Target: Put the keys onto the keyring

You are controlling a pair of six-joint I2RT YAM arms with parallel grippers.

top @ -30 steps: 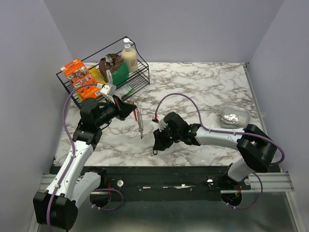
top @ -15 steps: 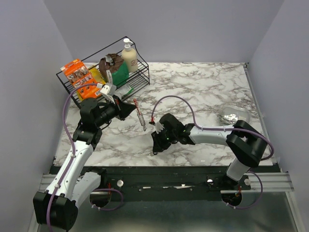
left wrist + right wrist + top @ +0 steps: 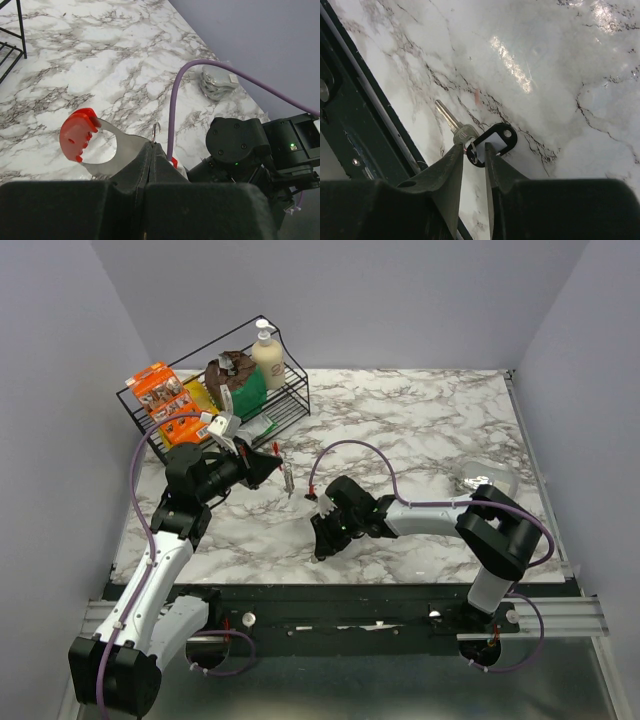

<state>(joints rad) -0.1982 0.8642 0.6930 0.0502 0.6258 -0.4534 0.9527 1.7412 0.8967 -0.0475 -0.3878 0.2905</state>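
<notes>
1. From above, we see the left gripper (image 3: pixel 268 466) well back from the black metal rail (image 3: pixel 340 592) along the near table edge. It holds up the keyring (image 3: pixel 288 478), a red curved clip on a silvery ribbed metal chain. The chain hangs clear of the white marble table (image 3: pixel 420 420). The right gripper (image 3: pixel 320 542) points down at the marble just in from that rail.

2. In the left wrist view the rail is out of sight. The left gripper (image 3: pixel 150 150) has its jaws pressed together on the thin wire hook of the keyring, with the red clip end sticking out to one side. We see nothing threaded on it.

3. In the right wrist view a key (image 3: pixel 470 135), a silver blade joined by a small ring to a black oval tag with a pale centre, lies flat on the marble just beside the rail (image 3: pixel 350 125). The right gripper (image 3: pixel 474 160) straddles the ring and tag with a narrow gap between its jaws. They do not pinch it yet.

4. We judge the task barely begun. The keyring is presented and the first pick-up is at hand, but no key is on it, and we find no second key in any view.
</notes>
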